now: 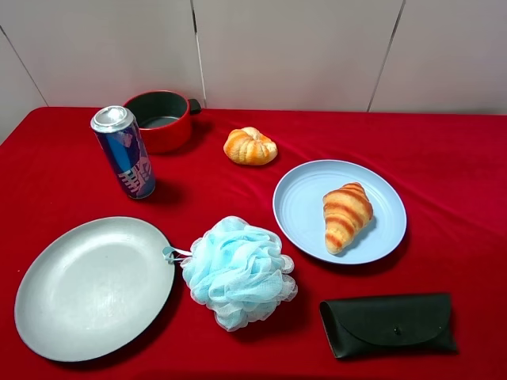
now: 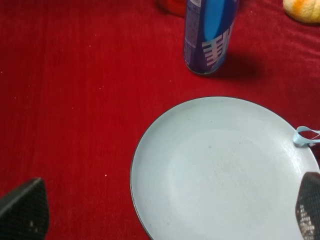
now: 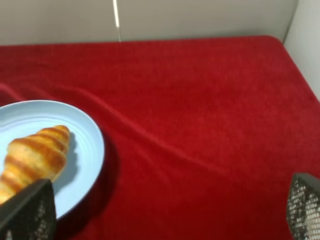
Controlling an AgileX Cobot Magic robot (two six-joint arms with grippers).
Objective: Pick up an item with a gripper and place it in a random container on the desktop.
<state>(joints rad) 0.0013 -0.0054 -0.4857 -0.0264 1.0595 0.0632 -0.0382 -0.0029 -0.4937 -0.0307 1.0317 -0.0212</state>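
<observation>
The golden-brown striped croissant [image 1: 346, 214] lies on the round light blue plate [image 1: 301, 198], right of centre on the red cloth [image 1: 444, 158]. In the right wrist view the croissant [image 3: 35, 155] and plate [image 3: 85, 145] sit beside one black fingertip. My right gripper [image 3: 165, 210] is open and empty, above the cloth next to the plate. My left gripper [image 2: 165, 210] is open and empty, its fingers spread above the near edge of the grey plate [image 2: 225, 170]. Neither arm shows in the exterior high view.
A large grey plate [image 1: 95, 285] lies front left, with a blue can [image 1: 124, 150] and a red pot [image 1: 158, 119] behind it. An orange pumpkin-shaped bun [image 1: 250, 146] sits at the back centre. A blue mesh pouf [image 1: 238, 269] and a black case [image 1: 388, 323] lie in front.
</observation>
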